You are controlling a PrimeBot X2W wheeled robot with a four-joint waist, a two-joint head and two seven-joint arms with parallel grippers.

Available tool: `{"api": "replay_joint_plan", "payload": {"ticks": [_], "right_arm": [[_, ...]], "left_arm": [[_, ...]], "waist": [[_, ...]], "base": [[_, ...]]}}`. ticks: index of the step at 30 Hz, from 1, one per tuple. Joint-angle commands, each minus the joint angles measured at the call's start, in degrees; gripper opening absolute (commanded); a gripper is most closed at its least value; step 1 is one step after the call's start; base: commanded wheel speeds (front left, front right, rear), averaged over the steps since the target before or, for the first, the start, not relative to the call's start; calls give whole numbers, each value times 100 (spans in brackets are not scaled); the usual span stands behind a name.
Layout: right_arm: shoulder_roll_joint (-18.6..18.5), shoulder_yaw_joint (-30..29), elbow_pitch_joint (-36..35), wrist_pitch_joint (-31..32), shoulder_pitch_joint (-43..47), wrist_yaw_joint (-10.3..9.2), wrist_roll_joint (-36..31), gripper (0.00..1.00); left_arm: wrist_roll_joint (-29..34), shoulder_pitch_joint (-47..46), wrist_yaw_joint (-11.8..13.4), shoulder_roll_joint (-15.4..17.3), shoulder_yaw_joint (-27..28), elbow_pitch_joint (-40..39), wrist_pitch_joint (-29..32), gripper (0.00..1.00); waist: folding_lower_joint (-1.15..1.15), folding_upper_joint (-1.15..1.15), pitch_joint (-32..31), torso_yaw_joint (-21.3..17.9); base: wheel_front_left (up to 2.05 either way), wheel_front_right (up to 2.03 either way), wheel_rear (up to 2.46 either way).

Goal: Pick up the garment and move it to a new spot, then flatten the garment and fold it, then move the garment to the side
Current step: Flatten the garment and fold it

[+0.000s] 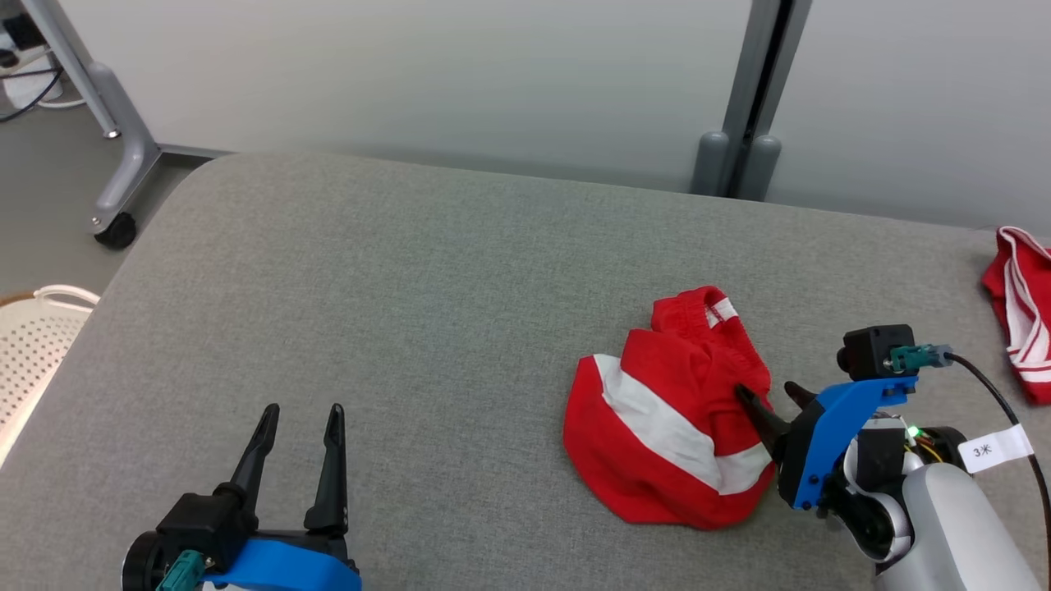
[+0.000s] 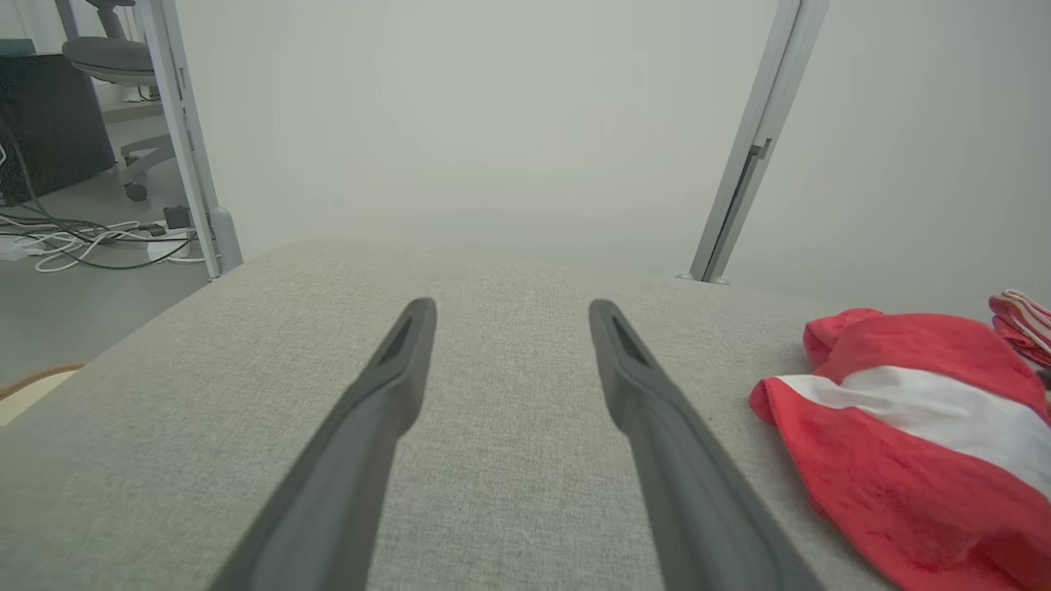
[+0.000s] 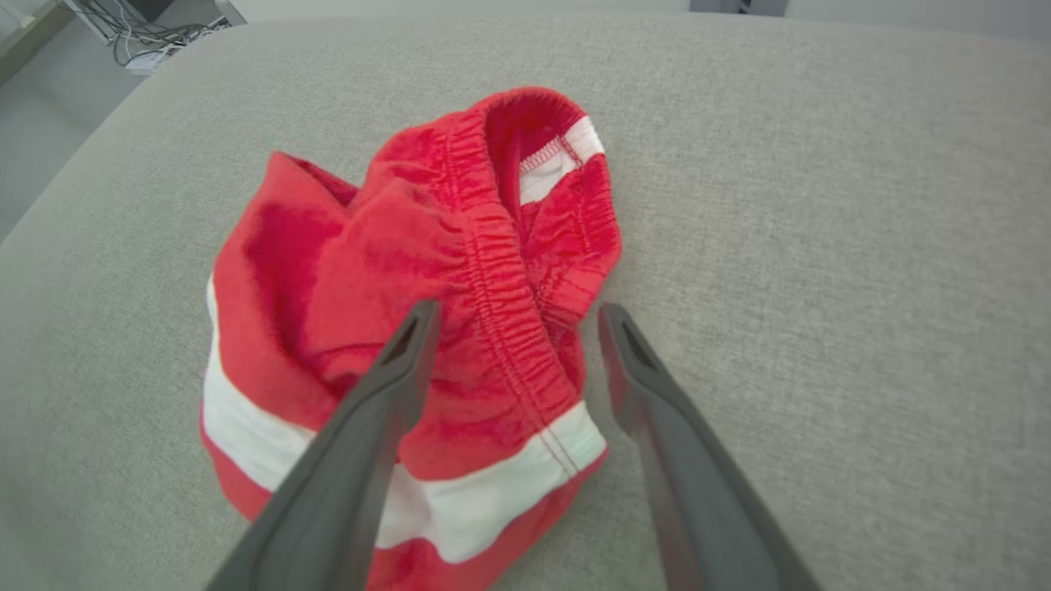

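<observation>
The right gripper (image 3: 519, 312) has its two long dark fingers spread apart and holds nothing. One finger is over the cloth, the other over bare surface just beside the edge (whether they already touch, I cannot tell). Between them the gathered elastic waistband (image 3: 501, 279) runs roughly along the fingers. It belongs to the crumpled red cloth shorts with a white band (image 1: 665, 427), which lie on the right part of the grey fabric-covered table (image 1: 410, 287). The left gripper (image 1: 303, 410), also spread and empty, is well apart, so the right arm is nearer.
</observation>
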Motion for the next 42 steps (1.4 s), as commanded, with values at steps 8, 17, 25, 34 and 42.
{"api": "replay_joint_plan", "payload": {"ticks": [8,17,25,34,42], "right_arm": [[-247,666,253,252,-44,3,535,100],[-538,1454,-2,523,55,3,991,45],[-591,1885,344,296,-394,3,1175,0],[-710,1893,-106,-820,-934,3,1295,0],[-673,1451,-1296,-1260,-1208,2,1440,0]], "left_arm": [[-9,-146,-30,-46,36,36,-52,100],[-48,-125,-52,-55,51,33,-68,100],[-50,-234,-104,-77,7,47,-73,100],[-64,-168,-63,-20,41,34,-79,100],[-59,-62,-12,37,41,-87,-74,100]], "waist": [[-1,-1,171,184],[-1,-1,159,136],[-1,-1,286,260],[-1,-1,150,291],[-1,-1,-33,102]], "base": [[0,0,0],[0,0,0],[0,0,0],[0,0,0],[0,0,0]]}}
